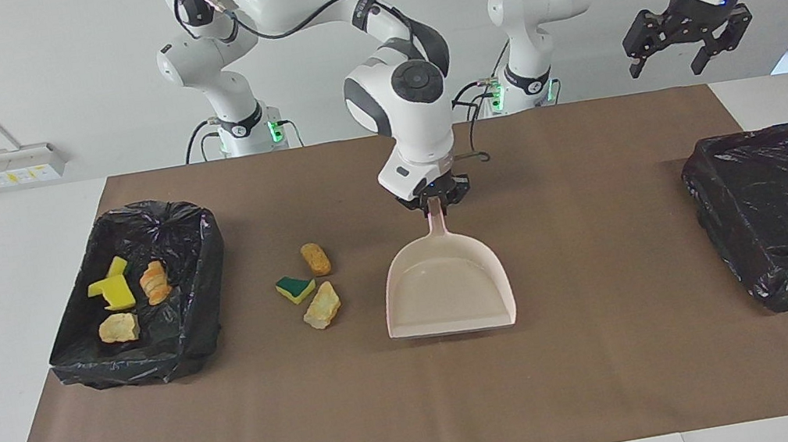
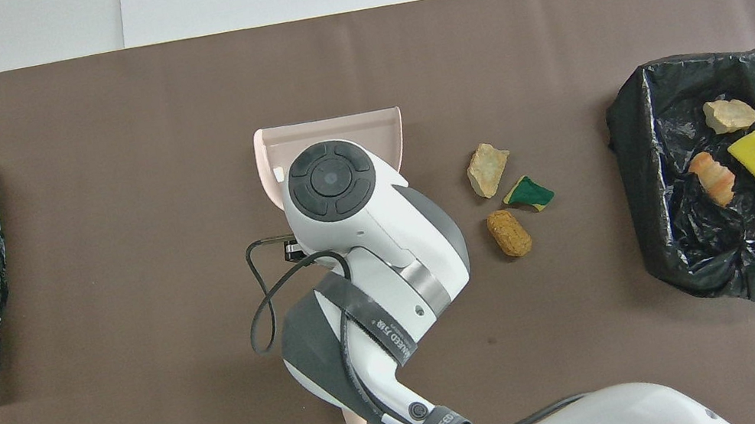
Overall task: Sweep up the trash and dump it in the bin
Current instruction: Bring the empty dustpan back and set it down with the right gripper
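Yellow trash [image 1: 311,285] beside dustpan-holding tool [image 1: 435,201]

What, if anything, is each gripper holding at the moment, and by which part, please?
The right gripper is shut on the pale pink dustpan, gripping the end of its handle. The left gripper is open, raised and holds nothing.

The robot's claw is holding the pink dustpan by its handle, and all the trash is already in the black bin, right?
Not all of it. The right claw does hold the dustpan by its handle, but the facing view shows three trash pieces lying on the brown mat beside the black bin, which holds the others.
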{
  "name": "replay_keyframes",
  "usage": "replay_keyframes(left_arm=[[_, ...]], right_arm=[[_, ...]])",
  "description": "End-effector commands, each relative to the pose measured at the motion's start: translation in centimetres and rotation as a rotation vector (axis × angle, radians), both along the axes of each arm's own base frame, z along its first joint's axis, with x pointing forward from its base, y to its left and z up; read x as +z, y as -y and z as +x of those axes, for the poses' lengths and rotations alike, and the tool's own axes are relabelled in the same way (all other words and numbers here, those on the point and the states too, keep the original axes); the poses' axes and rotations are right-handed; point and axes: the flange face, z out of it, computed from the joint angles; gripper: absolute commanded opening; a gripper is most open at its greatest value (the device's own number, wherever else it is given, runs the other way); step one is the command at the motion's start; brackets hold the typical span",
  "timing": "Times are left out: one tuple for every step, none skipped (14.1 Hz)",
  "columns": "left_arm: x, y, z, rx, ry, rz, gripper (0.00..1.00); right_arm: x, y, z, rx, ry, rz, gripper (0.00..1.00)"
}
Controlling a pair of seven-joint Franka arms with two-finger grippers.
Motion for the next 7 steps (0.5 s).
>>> replay_keyframes(left_arm=[[0.2,-0.4,-0.6,0.004,-0.007,0.002,1.00],[0.2,-0.4,-0.6,0.004,-0.009,0.002,1.00],[0.2,-0.3,-0.6,0.003,-0.007,0.002,1.00],[0.2,-0.3,-0.6,0.003,-0.007,0.002,1.00],[0.2,-0.3,-0.6,0.003,-0.007,0.002,1.00],[0.2,-0.3,-0.6,0.003,-0.009,0.002,1.00],[0.2,-0.4,-0.6,0.003,-0.007,0.003,1.00]], right_arm=[[-0.6,-0.5,1.3,-0.035,0.002,0.023,0.00],[-1.4,-1.1,1.1,-0.029,0.008,0.028,0.00],[-2.1,-2.1,0.5,-0.011,0.005,0.024,0.00],[-2.6,-1.9,0.6,-0.005,0.000,0.022,0.00],[-2.6,-1.4,1.2,0.004,0.007,0.034,0.00],[-3.1,-0.9,1.7,0.030,0.019,0.058,0.03],[-3.6,-0.9,1.4,0.049,0.017,0.061,0.04]])
